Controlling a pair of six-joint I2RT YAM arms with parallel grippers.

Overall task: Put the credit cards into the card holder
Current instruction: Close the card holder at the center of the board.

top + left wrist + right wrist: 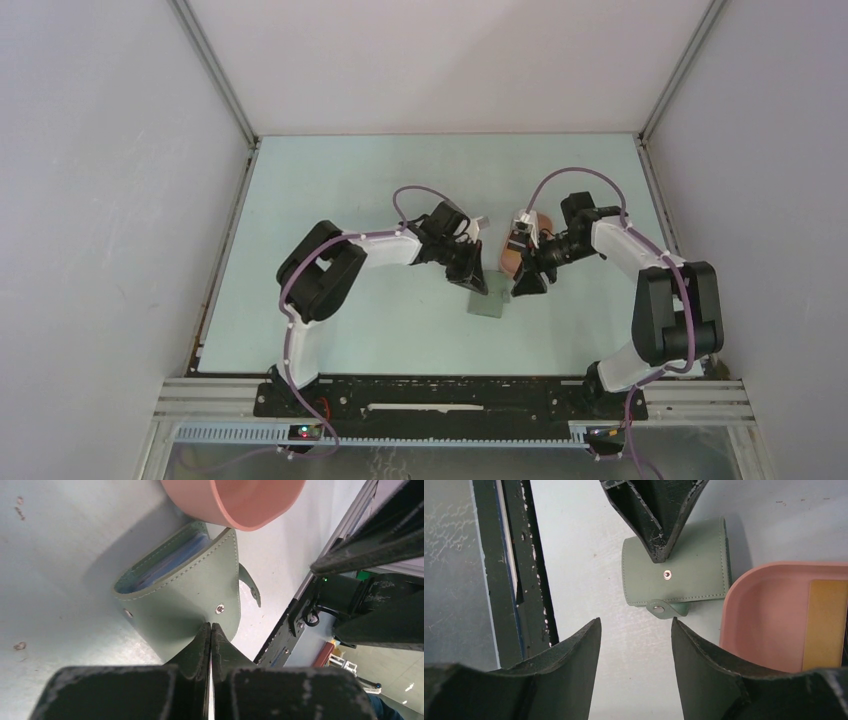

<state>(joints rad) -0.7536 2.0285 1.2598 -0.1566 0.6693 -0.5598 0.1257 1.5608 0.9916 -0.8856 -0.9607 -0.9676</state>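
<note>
**Card holder folded over, left fingers together on its flap**

The card holder is lying on the pale table near its middle, between the two grippers and just on the near side of the salmon-pink tray. It is showing as a small grey-green leather fold-over with lighter stitching running round its edges. A metal snap stud is sitting on the top flap, and a short strap tab with a second stud is sticking out from one side. The flap is bulging rather than lying flat. Through the open loop of the fold, in the left wrist view, a bluish card is showing inside against the pale green lining.

The left gripper is standing with its fingers pressed together, the tips touching the top flap close to the stud. Whether any leather is being pinched between them cannot be told.

The right gripper is hovering above the table just beside the holder with its fingers spread apart and nothing between them.

A flat tan rectangle is lying in the tray.
</note>
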